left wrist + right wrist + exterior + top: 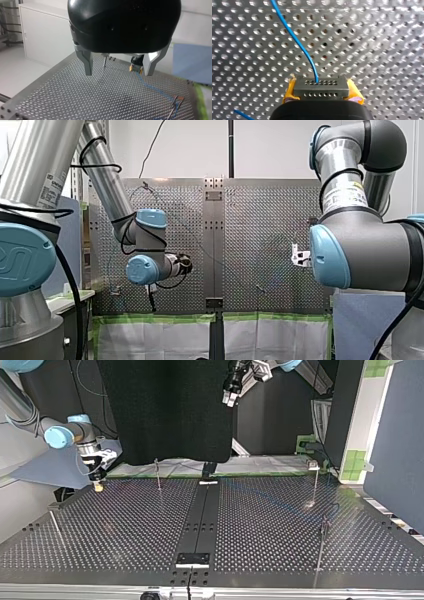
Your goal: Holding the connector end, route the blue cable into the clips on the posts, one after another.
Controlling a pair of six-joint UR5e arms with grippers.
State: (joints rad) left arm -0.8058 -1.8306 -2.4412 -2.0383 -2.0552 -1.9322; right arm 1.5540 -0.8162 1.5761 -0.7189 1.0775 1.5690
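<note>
My right gripper [322, 94] is shut on a black connector [320, 86], with a yellow pad on each side of it. The blue cable [294, 40] leaves the connector and curves away over the perforated table. In the top view my right gripper [98, 487] stands low on the table at the far left corner. My left gripper [118, 73] hangs open and empty, high above the table [229, 400]. Ahead of it, the blue cable [155, 88] trails from my right gripper [136, 68] to a post with a clip [176, 102].
Thin posts stand on the table [260, 525]: one near the far edge [157, 474], one at the top view's left [54, 522], two at its right [316, 480] [323, 536]. A black rail [200, 515] runs down the table's middle.
</note>
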